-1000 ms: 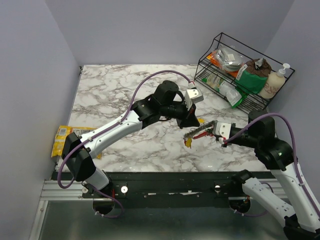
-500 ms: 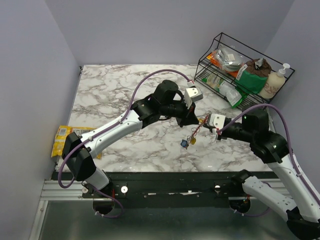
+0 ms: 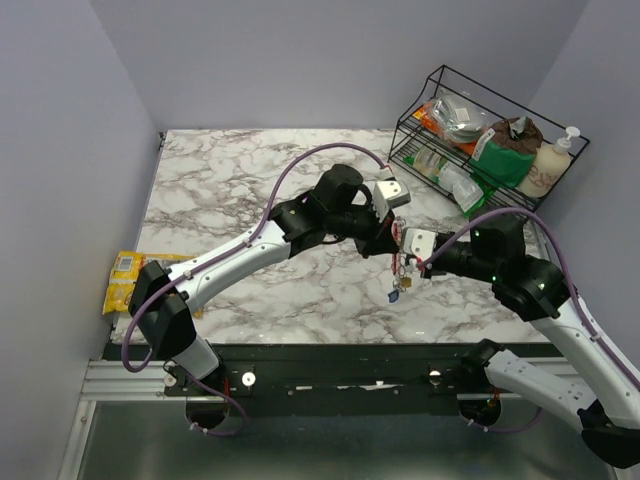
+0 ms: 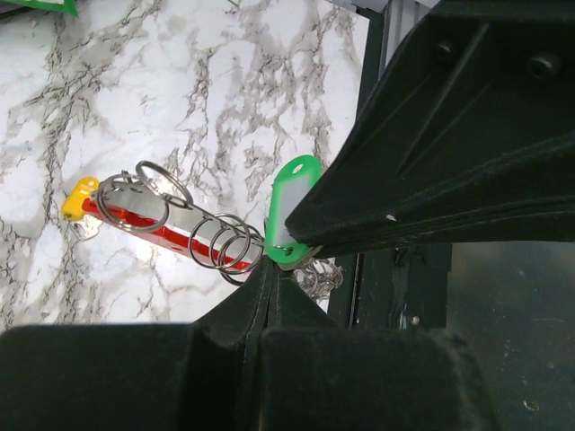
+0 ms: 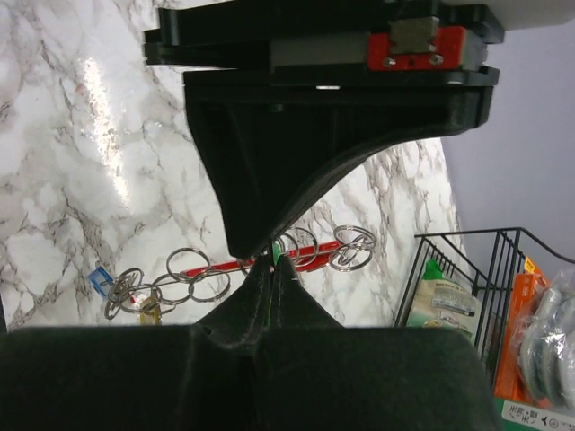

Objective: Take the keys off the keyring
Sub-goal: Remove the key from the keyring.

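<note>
Right over the front-right part of the white, grey-veined marble tabletop point(image 3: 220, 190), the two arms meet tip to tip. The left claw point(image 4: 269, 280) has its fingers pressed together. As far as its wrist view shows, it is clamped on the keyring point(image 4: 171, 235), a long curved clip of bright red and grey metal, at the end where several steel split rings point(image 4: 225, 247) bunch up. The right claw point(image 5: 272, 268) is likewise closed tight. It nips the lower end of the green-tagged key point(image 4: 292, 205), a small key with an oval green plastic head and white label, just beside the left claw's tip. The keys in view are all on the keyring, except a yellow-tagged one lying loose on the tabletop. The other yellow-tagged key point(image 4: 79, 193) sits at the far end of the red bar, and the blue-tagged key point(image 5: 99, 278) dangles from a chain of rings near it. At the back right corner stands a black wire rack point(image 3: 412, 150) of packets with a cream pump bottle point(image 3: 548, 165). A flat yellow snack packet point(image 3: 122, 280) lies at the tabletop's left edge.
</note>
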Controlling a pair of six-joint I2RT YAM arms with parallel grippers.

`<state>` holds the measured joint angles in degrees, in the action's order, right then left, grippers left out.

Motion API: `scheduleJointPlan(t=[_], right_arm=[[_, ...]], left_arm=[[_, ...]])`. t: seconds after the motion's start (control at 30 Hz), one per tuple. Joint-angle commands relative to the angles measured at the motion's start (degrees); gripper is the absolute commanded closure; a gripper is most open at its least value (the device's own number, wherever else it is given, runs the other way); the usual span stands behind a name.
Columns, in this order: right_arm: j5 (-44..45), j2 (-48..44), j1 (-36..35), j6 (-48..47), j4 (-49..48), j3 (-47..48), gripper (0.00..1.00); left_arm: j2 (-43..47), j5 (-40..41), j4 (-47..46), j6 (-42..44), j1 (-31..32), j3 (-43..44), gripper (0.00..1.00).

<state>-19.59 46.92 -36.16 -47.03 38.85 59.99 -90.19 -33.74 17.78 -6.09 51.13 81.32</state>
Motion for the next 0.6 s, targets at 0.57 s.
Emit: scheduleJointPlan(t=[0.57], right_arm=[[4.3, -2.8, -6.02, -5.62, 0.62, -13.84, 0.99]], left_arm=[[1.07, 5.08, -5.56, -7.62, -4.9, -0.37, 1.0]])
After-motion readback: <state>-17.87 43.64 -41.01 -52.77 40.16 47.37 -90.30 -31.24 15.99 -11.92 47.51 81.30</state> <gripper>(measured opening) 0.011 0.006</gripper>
